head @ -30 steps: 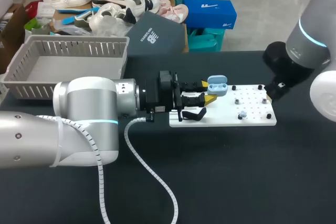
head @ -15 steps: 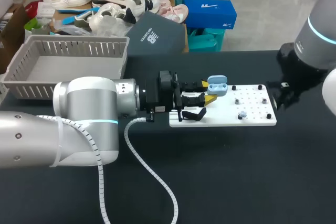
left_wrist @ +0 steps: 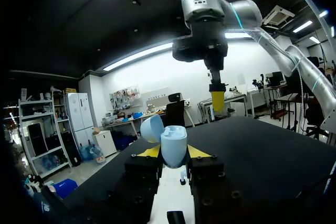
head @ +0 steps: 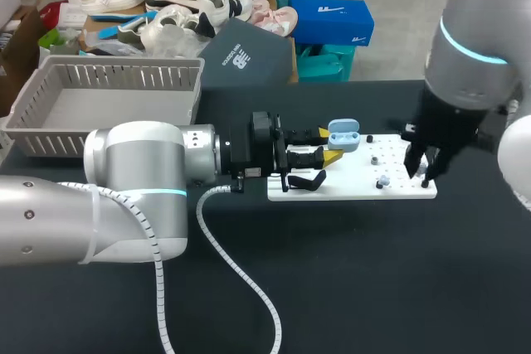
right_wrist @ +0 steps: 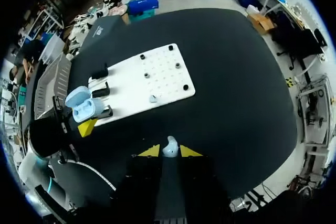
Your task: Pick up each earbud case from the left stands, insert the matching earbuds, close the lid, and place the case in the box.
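A light blue earbud case [head: 343, 135] with its lid up is clamped between the fingers of my left gripper [head: 330, 145], over the left end of the white board [head: 353, 184]. The left wrist view shows the case [left_wrist: 173, 142] between the yellow tips of the left gripper [left_wrist: 173, 153]. My right gripper [head: 419, 169] hangs over the board's right end. In its own view, the right gripper [right_wrist: 169, 152] is shut on a small light blue earbud [right_wrist: 170, 144]. Another earbud [head: 382, 181] sits on the board.
A grey basket [head: 50, 134] stands at the table's far left. Black stands [head: 308, 180] rise from the board's left end, and small black pegs [head: 410, 137] dot its right part. A white cable [head: 241, 275] from my left arm lies on the black tabletop.
My right arm has swung left from beyond the board's right edge to above its right end. The left arm and the case have stayed still.
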Controlling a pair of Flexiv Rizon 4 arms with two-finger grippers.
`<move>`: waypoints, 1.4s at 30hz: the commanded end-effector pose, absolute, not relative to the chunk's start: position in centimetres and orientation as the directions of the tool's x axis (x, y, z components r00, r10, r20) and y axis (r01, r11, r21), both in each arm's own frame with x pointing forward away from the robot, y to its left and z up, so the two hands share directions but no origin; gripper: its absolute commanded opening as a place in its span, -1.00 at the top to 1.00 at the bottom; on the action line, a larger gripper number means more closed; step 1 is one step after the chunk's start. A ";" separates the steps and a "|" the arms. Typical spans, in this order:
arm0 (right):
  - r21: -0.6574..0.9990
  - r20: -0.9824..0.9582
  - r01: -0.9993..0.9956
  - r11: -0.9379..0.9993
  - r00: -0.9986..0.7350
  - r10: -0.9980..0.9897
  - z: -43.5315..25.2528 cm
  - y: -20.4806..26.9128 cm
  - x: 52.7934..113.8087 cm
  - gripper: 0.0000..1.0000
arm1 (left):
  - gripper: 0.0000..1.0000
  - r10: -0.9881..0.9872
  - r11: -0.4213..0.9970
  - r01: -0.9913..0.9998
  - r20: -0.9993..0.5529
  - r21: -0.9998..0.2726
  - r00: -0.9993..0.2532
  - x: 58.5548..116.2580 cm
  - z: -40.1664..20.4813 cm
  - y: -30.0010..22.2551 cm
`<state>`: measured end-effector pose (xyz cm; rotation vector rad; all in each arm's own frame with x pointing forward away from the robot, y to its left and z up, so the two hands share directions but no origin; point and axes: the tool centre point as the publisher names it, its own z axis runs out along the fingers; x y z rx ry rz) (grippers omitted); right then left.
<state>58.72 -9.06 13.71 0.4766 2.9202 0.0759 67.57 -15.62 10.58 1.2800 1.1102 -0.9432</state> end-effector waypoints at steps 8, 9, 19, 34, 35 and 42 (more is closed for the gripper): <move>-0.072 -0.213 0.705 0.706 -0.702 0.679 17.4 -4.9 57.6 1.00 | 1.00 0.057 0.089 0.967 -0.971 0.239 0.234 67.6 10.5 -15.6; -0.073 -0.218 0.709 0.701 -0.698 0.683 17.6 -4.7 57.8 1.00 | 1.00 0.057 0.089 0.967 -0.971 0.239 0.234 67.6 10.5 -15.6; -0.036 -0.256 0.691 0.722 -0.705 0.661 17.9 -2.4 61.0 1.00 | 1.00 0.057 0.089 0.967 -0.971 0.239 0.234 67.6 10.5 -15.6; 0.020 -0.249 0.639 0.769 -0.742 0.623 17.0 -0.7 64.6 1.00 | 1.00 0.057 0.089 0.967 -0.971 0.239 0.234 67.6 10.5 -15.6; 0.020 -0.250 0.638 0.770 -0.743 0.622 17.0 -0.7 64.7 1.00 | 1.00 0.057 0.089 0.967 -0.971 0.239 0.234 67.6 10.5 -15.6; 0.025 -0.252 0.633 0.774 -0.745 0.617 17.0 -0.4 65.5 1.00 | 1.00 0.057 0.089 0.967 -0.971 0.239 0.234 67.6 10.5 -15.6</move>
